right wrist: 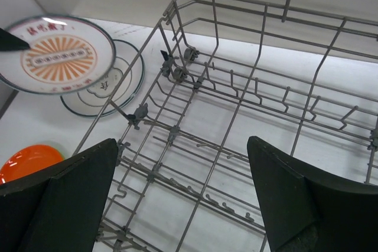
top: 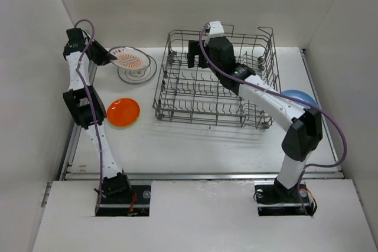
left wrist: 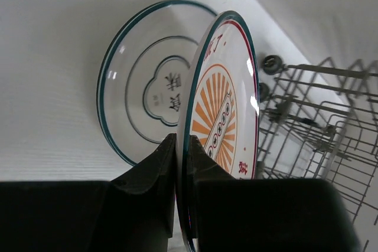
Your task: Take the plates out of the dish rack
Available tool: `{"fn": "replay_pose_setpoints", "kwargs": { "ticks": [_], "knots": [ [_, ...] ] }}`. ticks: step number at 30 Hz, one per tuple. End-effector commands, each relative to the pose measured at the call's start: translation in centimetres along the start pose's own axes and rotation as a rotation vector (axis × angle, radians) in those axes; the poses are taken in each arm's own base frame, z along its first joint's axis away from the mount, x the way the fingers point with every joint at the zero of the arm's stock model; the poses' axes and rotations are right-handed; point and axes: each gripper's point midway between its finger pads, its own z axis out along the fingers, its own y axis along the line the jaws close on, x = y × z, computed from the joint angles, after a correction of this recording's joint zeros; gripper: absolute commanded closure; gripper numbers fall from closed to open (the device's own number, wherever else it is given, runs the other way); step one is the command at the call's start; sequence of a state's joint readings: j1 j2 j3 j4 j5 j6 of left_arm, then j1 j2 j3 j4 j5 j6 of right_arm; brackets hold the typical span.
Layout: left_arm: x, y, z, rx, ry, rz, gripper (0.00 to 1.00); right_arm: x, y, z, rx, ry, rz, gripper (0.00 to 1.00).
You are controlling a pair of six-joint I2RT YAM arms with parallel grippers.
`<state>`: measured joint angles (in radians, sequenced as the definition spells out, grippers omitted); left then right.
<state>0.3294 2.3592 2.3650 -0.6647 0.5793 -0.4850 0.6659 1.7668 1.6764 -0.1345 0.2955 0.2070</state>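
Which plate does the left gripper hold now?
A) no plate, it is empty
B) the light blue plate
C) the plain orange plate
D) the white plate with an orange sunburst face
D: in the left wrist view the left gripper pinches the rim of the sunburst plate, while the orange plate lies on the table.

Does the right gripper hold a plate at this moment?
No, the right gripper is open above the dish rack, with nothing between its fingers.
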Motion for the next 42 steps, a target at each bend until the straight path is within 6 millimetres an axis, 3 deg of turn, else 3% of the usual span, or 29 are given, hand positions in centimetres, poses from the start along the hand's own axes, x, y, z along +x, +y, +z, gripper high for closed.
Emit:
{"fn": "replay_pose_setpoints", "kwargs": {
  "ticks": [1, 3, 5, 6, 7, 10, 11, 14, 15, 20, 21, 25, 29, 31, 32, 33, 34, 36, 37, 38, 40, 41, 42],
  "knots": [
    [-0.3, -2.1, 0.1, 0.072, -0.014, 0.009, 1.00, -2.6, -0.1, 0.4, 0.017, -0.042, 0.023, 0.04],
    [0.5, -0.1, 1.5, 0.022, 0.009, -0.006, 1.00, -2.5, -0.1, 0.7, 0.019, -0.036, 0.021, 0.04],
    [1.5, 1.5, 2.4, -0.012, 0.041, -0.017, 0.92, -3.1, 0.1, 0.8, 0.016, -0.049, 0.025, 0.04],
    [2.3, 2.4, 3.1, -0.015, 0.070, -0.009, 0.86, -2.3, 0.1, 1.1, 0.020, -0.031, 0.019, 0.04],
    [3.0, 3.1, 3.7, -0.017, 0.092, -0.011, 0.74, -2.8, 0.1, 1.1, 0.018, -0.041, 0.022, 0.04],
    [4.5, 4.5, 4.2, -0.047, 0.149, -0.004, 0.55, -2.6, 0.2, 1.3, 0.020, -0.032, 0.020, 0.04],
    [4.7, 4.7, 4.1, -0.051, 0.158, 0.003, 0.39, -2.6, 0.2, 1.3, 0.020, -0.032, 0.020, 0.04],
    [5.4, 3.7, 3.2, -0.073, 0.188, 0.053, 0.18, -2.5, -0.6, 1.3, 0.040, -0.026, 0.019, 0.04],
    [5.5, 4.1, 2.5, -0.108, 0.194, 0.079, 0.00, -2.5, -0.6, 1.3, 0.040, -0.026, 0.019, 0.04],
    [6.6, 2.5, 1.2, -0.161, 0.222, 0.280, 0.00, -3.2, -1.1, 0.0, 0.055, -0.041, 0.022, 0.04],
    [6.9, 1.5, 1.5, -0.165, 0.230, 0.337, 0.00, -2.5, -1.3, 0.1, 0.058, -0.027, 0.018, 0.04],
    [8.9, 1.3, 1.0, -0.207, 0.289, 0.443, 0.00, -3.0, -2.0, -1.4, 0.075, -0.043, 0.022, 0.04],
    [6.5, 0.5, -1.3, -0.292, 0.174, 0.444, 0.00, -3.7, -3.0, -3.1, 0.114, -0.070, 0.039, 0.04],
    [4.7, -0.8, -4.2, -0.340, 0.085, 0.463, 0.00, -4.7, -5.0, -4.9, 0.205, -0.102, 0.045, 0.04],
    [4.0, -1.4, -5.5, -0.359, 0.045, 0.474, 0.00, -5.5, -5.0, -5.5, 0.202, -0.119, 0.052, 0.04],
    [3.5, -1.5, -6.6, -0.387, 0.018, 0.480, 0.00, -5.4, -7.3, -6.3, 0.303, -0.127, 0.051, 0.04],
    [2.6, -2.7, -9.3, -0.405, -0.048, 0.495, 0.00, -6.9, -8.5, -8.1, 0.359, -0.170, 0.067, 0.04],
    [1.5, -1.5, -12.3, -0.543, -0.123, 0.500, 0.00, -7.9, -11.8, -10.8, 0.523, -0.220, 0.083, 0.04],
    [1.0, -1.2, -13.7, -0.594, -0.154, 0.512, 0.00, -7.8, -15.7, -13.3, 0.725, -0.254, 0.090, 0.04],
    [0.9, -1.1, -15.8, -0.643, -0.190, 0.513, 0.00, -9.1, -17.5, -16.5, 0.815, -0.308, 0.122, 0.04],
    [0.0, 0.3, -18.9, -0.799, -0.259, 0.508, 0.00, -8.4, -21.8, -21.1, 1.048, -0.337, 0.119, 0.03],
    [-0.3, 0.2, -20.5, -0.831, -0.295, 0.506, 0.00, -9.2, -22.9, -24.2, 1.085, -0.378, 0.151, 0.02],
    [-0.2, 0.4, -21.3, -0.860, -0.300, 0.505, 0.00, -9.1, -23.8, -25.6, 1.106, -0.378, 0.140, 0.00]
  ]
}}
